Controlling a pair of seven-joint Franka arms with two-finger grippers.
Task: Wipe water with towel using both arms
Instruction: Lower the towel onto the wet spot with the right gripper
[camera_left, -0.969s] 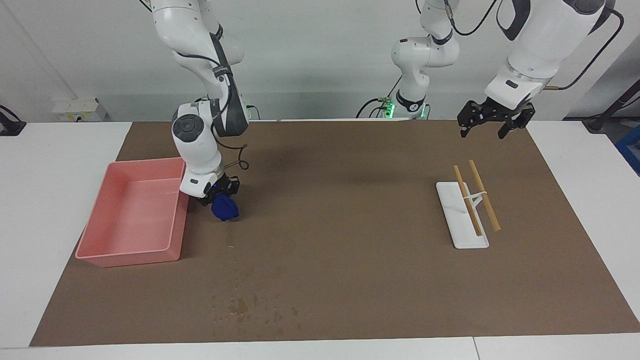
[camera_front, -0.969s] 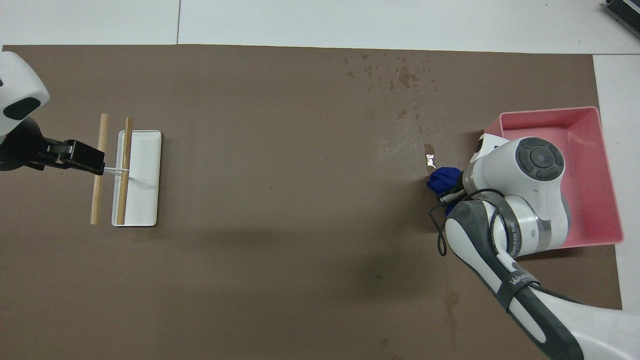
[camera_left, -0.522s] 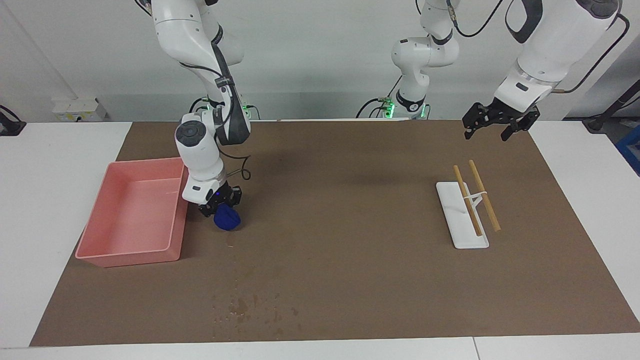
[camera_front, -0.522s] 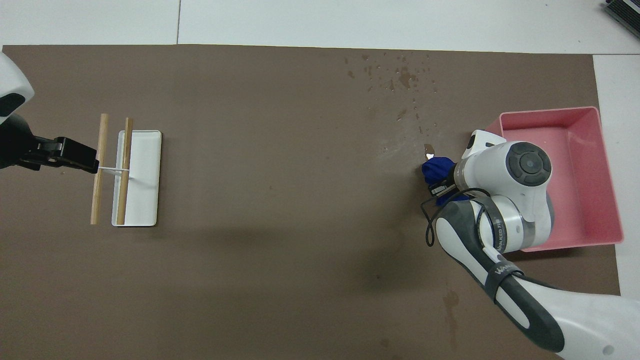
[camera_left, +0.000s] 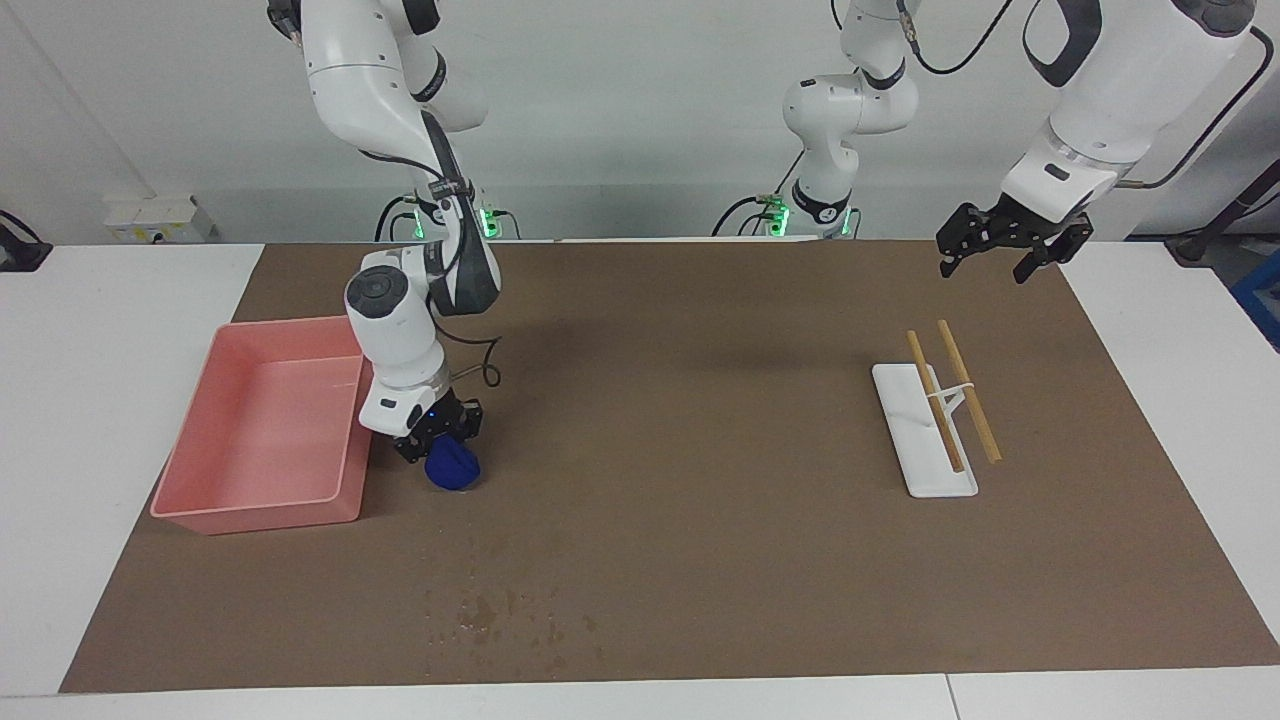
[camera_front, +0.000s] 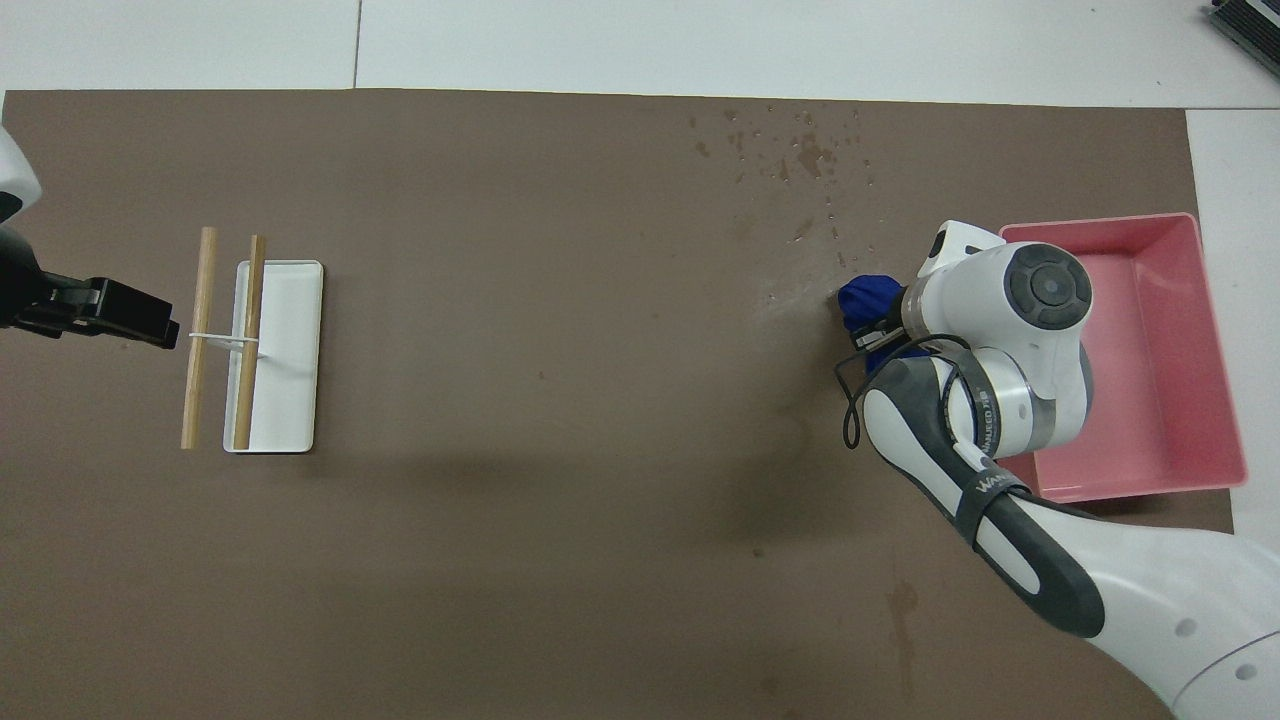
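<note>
Moved since a second ago: the blue towel (camera_left: 453, 467) has slid along the brown mat away from the robots, toward the spill, carried by the right gripper (camera_left: 437, 432); the left gripper (camera_left: 1005, 250) has drifted slightly, level, toward the left arm's end of the table.
Towel: bunched into a small deep-blue wad, pressed on the mat just beside the pink tray (camera_left: 190, 440), at the tray corner farther from the robots.
Water: scattered darker specks and one larger blot (camera_left: 480, 612) on the mat, farther from the robots than the towel and apart from it; not yet reached.
Right gripper: clenched on the top of the towel, wrist tilted, holding it down on the mat.
Left gripper: jaws spread wide, holding nothing, waiting in the air over the mat's edge, near the white rack (camera_left: 925, 440) with its two wooden sticks (camera_left: 955, 395).
Step in hand, as a judgement: dragging the towel on into the wet patch.
How to do it well: keep steady downward pressure so the cloth stays flat on the mat, push straight through the large blot, then sweep sideways across the outlying specks; steer clear of the tray wall.
Risk: the wad may roll and skip droplets.
</note>
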